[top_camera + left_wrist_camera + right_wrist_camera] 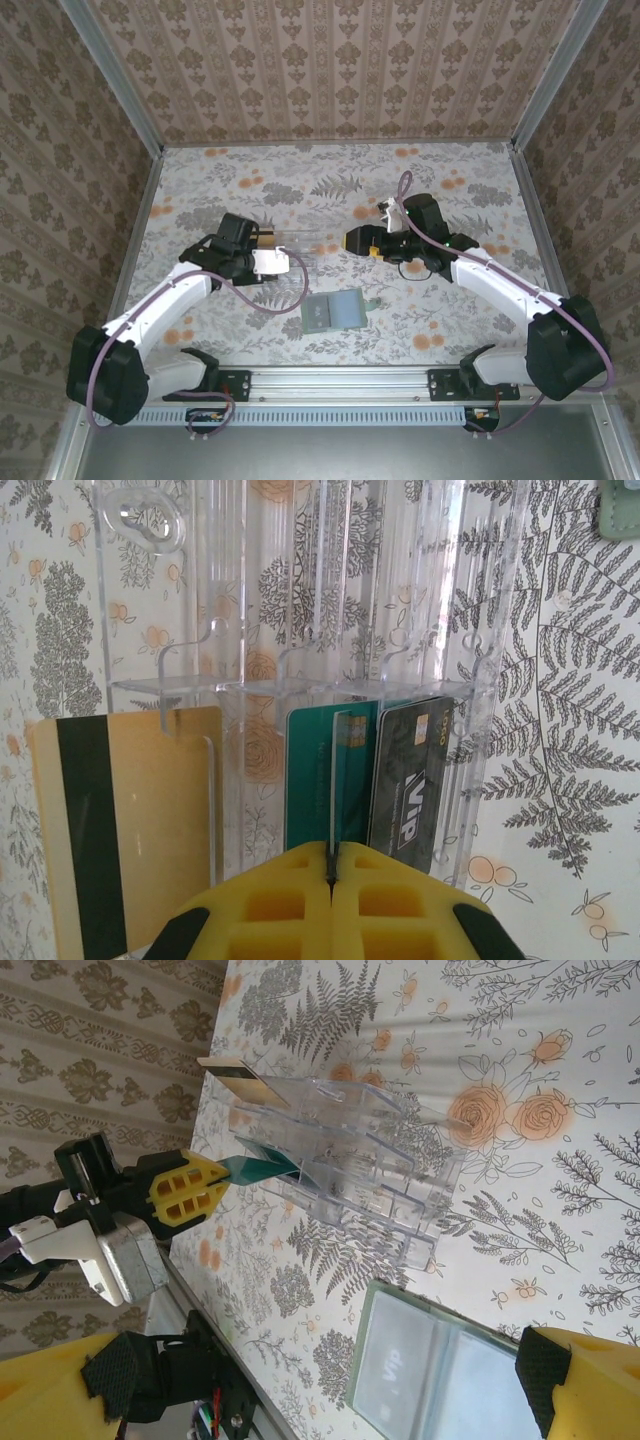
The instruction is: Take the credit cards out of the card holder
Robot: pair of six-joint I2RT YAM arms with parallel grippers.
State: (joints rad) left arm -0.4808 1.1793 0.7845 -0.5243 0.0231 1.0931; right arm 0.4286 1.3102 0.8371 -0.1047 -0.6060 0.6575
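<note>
Setting: floral-printed desk (450, 330), boxed in by wallpapered walls.
Card holder: the pale sage-green soft bifold card holder (335, 310) lies open and flat on the desk near the arm bases, between the 2 arms and touched by neither.
Tray: a clear plastic compartment tray (300, 610) sits beyond the holder; a gold card with a dark stripe (120, 830) and a black VIP card (410, 780) stand in its slots.
Left end effector: the left end effector (330, 865) is pressed together on the near edge of a thin teal-green plastic card (262, 1168), whose far end sits in a slot between the other 2.
Right end effector: the right end effector (320, 1400) is spread wide, grips nothing and hangs over the desk beside the tray.
Remaining: VIP lettering shows through 1 holder panel, so 1 card is probably left inside.
Handling: the cards look light, stiff and slick, so pinch an exposed short edge and slide along the pocket. The holder looks light and floppy and would likely drag unless pinned.
</note>
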